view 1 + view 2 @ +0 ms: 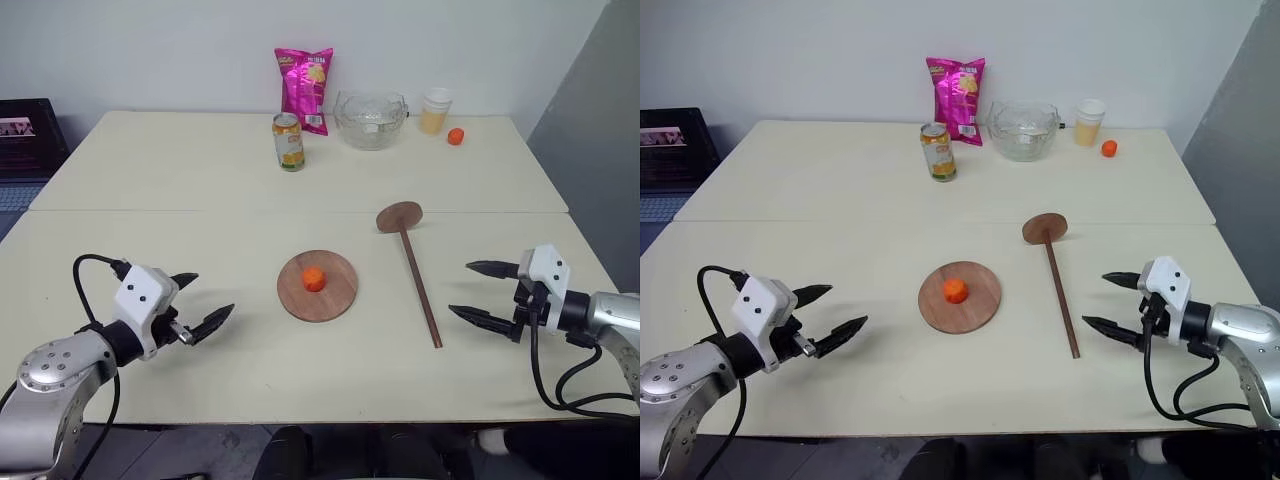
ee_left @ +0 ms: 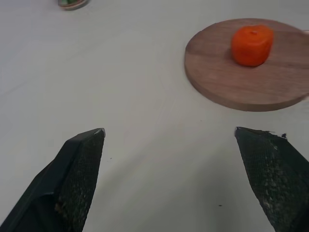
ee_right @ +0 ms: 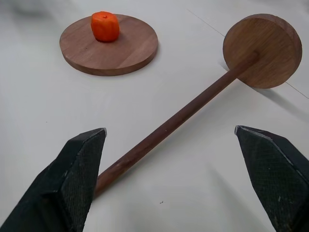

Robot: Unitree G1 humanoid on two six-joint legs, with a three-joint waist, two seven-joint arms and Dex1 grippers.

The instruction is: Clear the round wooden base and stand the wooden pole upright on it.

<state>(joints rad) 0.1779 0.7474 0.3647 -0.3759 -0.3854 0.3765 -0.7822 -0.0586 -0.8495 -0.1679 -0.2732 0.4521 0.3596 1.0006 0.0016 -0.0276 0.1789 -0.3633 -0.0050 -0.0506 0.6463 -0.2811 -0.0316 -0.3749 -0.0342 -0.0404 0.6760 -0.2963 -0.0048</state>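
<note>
The round wooden base (image 1: 330,295) lies flat at the table's middle with a small orange fruit (image 1: 314,279) on its centre. To its right the wooden pole (image 1: 419,285) lies on the table, its disc end (image 1: 399,216) pointing away from me. My left gripper (image 1: 200,300) hovers open over the table to the left of the base, nothing between its fingers. My right gripper (image 1: 485,291) is open just right of the pole's near end, apart from it. The right wrist view shows the pole (image 3: 183,117) running between the fingers toward its disc.
At the table's far side stand a drink can (image 1: 288,141), a pink snack bag (image 1: 305,90), a glass bowl (image 1: 370,120), a cup (image 1: 435,110) and another small orange fruit (image 1: 455,136). A seam (image 1: 200,210) crosses the table.
</note>
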